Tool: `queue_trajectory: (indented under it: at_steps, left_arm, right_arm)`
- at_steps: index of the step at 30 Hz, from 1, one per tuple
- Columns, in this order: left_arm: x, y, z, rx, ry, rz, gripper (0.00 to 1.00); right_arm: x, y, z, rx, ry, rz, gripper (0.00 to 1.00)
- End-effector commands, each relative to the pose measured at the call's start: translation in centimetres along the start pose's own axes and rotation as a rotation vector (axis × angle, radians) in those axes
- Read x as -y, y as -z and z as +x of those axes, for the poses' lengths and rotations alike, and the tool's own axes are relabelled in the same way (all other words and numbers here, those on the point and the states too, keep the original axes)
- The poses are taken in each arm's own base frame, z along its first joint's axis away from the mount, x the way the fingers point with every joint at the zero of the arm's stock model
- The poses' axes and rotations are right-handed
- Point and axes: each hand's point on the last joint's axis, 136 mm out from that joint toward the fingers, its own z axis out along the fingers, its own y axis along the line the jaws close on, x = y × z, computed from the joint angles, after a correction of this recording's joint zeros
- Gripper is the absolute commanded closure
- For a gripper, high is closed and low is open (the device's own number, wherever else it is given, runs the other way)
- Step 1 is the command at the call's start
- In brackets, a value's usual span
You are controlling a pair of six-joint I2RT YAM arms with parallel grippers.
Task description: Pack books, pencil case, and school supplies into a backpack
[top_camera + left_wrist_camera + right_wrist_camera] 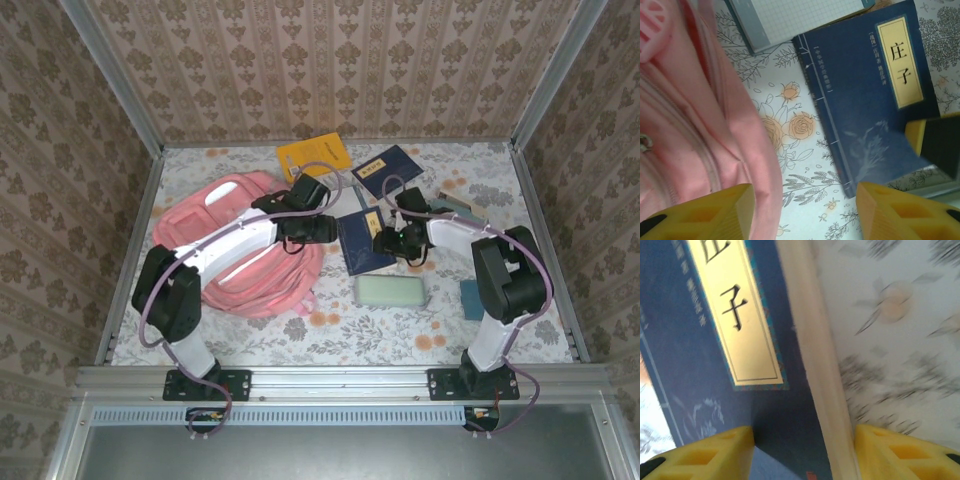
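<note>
Looking over the floral desk (pixel 400 335), I see the pink backpack (pixel 270 285) lying at its left, the gold-labelled navy book (pixel 362 250) flat just beside it, my left claw (pixel 805 210) apart above the gap between them, my right claw (pixel 805 450) apart astride that book's edge

The overhead scene is lit evenly and softly from above, with only faint shadows cast beneath the arms (pixel 240 240). To the right of the right gripper (pixel 805 445) the floral table cover (pixel 900 340) is smeared by motion blur (the label on the navy book (pixel 685 355) stays sharp), whereas ahead of the left gripper (pixel 800 200) the print is rendered sharply, its yellow fingers (pixel 705 215) being left out of focus.
</note>
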Motion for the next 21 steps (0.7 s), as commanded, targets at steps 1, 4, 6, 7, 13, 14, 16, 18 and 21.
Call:
queue_trajectory:
  at_steps: [1,4,6,7,13,14,16,18,21]
  left_arm:
    - [0.7,-0.6,-0.5,-0.021,0.072,0.046,0.43]
    - [0.7,-1.7,-0.2,-0.042,0.117,0.078,0.44]
    - [0.9,-2.3,-0.1,-0.050,0.132,0.084,0.45]
    - [0.8,-2.5,0.0,-0.058,0.140,0.083,0.45]
    - [1.8,-4.4,0.5,-0.097,0.163,0.106,0.48]
    - [2.0,-4.7,0.6,-0.103,0.157,0.105,0.48]
    - [2.1,-5.1,0.8,-0.112,0.153,0.085,0.49]
    - [2.0,-6.0,1.4,-0.141,0.172,0.066,0.49]
    - [2.0,-7.4,2.4,-0.185,0.192,0.059,0.50]
  right_arm:
    - [-1.5,1.6,0.5,0.010,-0.003,-0.051,0.44]
    - [-0.7,2.3,-0.2,0.031,0.039,0.013,0.44]
    - [-0.4,2.3,-0.9,0.031,0.056,0.033,0.45]
    - [-0.3,2.1,-1.2,0.030,0.061,0.034,0.46]
    - [-0.5,0.5,-2.3,0.012,0.082,0.038,0.51]
    - [-0.4,0.3,-2.4,0.009,0.083,0.040,0.52]
    - [-0.1,-0.3,-2.3,-0.001,0.080,0.049,0.53]
    - [-0.1,-1.0,-2.0,-0.020,0.081,0.039,0.58]
    - [0.1,-1.6,-1.4,-0.035,0.067,0.038,0.63]
